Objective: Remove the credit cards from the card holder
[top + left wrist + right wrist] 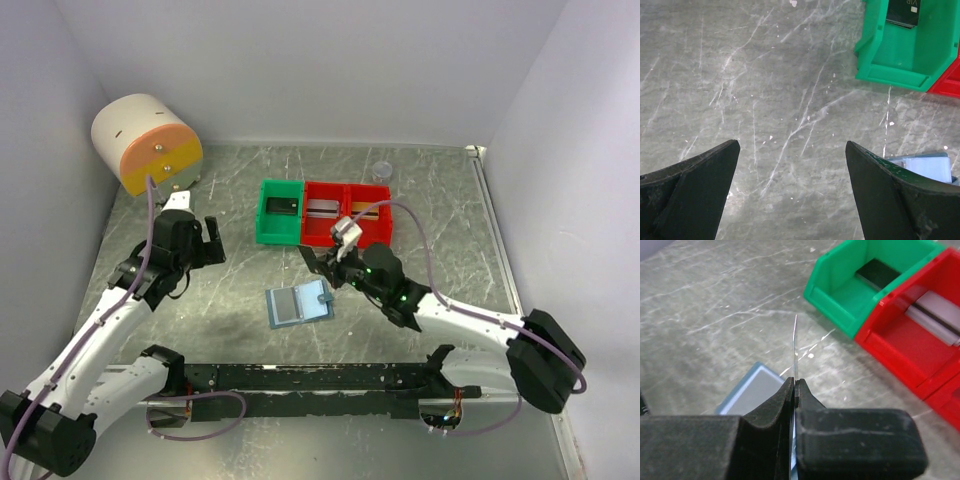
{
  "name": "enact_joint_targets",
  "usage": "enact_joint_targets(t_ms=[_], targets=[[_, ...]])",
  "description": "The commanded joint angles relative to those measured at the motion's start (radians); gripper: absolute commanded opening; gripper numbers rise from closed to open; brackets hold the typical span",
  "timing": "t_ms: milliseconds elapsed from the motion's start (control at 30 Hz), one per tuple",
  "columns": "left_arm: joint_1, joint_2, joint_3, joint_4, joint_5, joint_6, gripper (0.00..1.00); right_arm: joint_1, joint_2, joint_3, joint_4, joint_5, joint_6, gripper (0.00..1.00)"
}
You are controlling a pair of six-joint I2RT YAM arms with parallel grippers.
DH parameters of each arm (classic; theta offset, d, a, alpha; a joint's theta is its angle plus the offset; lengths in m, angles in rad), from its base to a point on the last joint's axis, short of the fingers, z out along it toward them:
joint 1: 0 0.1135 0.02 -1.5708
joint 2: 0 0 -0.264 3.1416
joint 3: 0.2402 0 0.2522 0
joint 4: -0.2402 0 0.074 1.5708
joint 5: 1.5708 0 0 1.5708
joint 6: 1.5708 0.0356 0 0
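From above, the card holder (300, 304) lies open and flat on the grey table (450, 200), near the middle and on the near side of the bins. The right gripper (318, 265) hovers just beyond its far edge. The left gripper (213, 240) hangs well to the left with its fingers spread and nothing between them. A dark card (283, 207) lies in the green bin (264, 222). A silvery card (322, 208) lies in the left compartment of the red bin (345, 238), and a gold card (371, 213) lies in its right compartment.

In the left wrist view, the left gripper (791, 143) is wide open over bare table. The green bin (892, 67) holding the dark card (904, 12) is far right. A corner of the card holder (922, 164) peeks out behind the right-hand finger.

In the right wrist view, the right gripper (794, 382) is pressed together, pinching a thin card (795, 342) that stands upright and edge-on, so its colour cannot be told. The card holder (752, 395) lies below it. The green bin (840, 300) and the red bin (900, 342) sit to the far right, with the silvery card (937, 315) in the latter.
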Motion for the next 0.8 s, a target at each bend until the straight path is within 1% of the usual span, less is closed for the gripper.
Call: enact_joint_targets(t_ms=[0, 100, 167, 267, 333, 467, 533, 667, 767], targets=[[0.006, -0.044, -0.014, 0.036, -0.072, 0.031, 1.0, 0.005, 0.11, 0.169, -0.091, 0.068, -0.215, 0.0], [0.006, -0.07, -0.02, 0.033, -0.067, 0.029, 1.0, -0.002, 0.219, 0.29, -0.126, 0.138, -0.285, 0.0], [0.006, -0.082, -0.026, 0.04, -0.057, 0.032, 1.0, -0.016, 0.294, 0.38, -0.158, 0.122, -0.346, 0.0], [0.006, -0.094, -0.028, 0.038, -0.085, 0.029, 1.0, -0.02, 0.411, 0.567, -0.292, 0.134, -0.409, 0.0], [0.006, -0.094, -0.018, 0.024, -0.102, 0.025, 1.0, -0.019, 0.487, 0.654, -0.354, 0.165, -0.449, 0.0], [0.006, -0.098, -0.015, 0.02, -0.109, 0.031, 1.0, -0.021, 0.572, 0.72, -0.327, 0.203, -0.592, 0.0], [0.006, -0.101, -0.016, 0.028, -0.099, 0.036, 1.0, -0.024, 0.626, 0.79, -0.35, 0.195, -0.659, 0.0], [0.008, -0.11, -0.015, 0.027, -0.097, 0.038, 1.0, -0.03, 0.75, 0.939, -0.428, 0.17, -0.719, 0.0], [0.008, -0.124, -0.011, 0.018, -0.114, 0.032, 1.0, -0.032, 0.808, 0.999, -0.438, 0.145, -0.745, 0.0]])
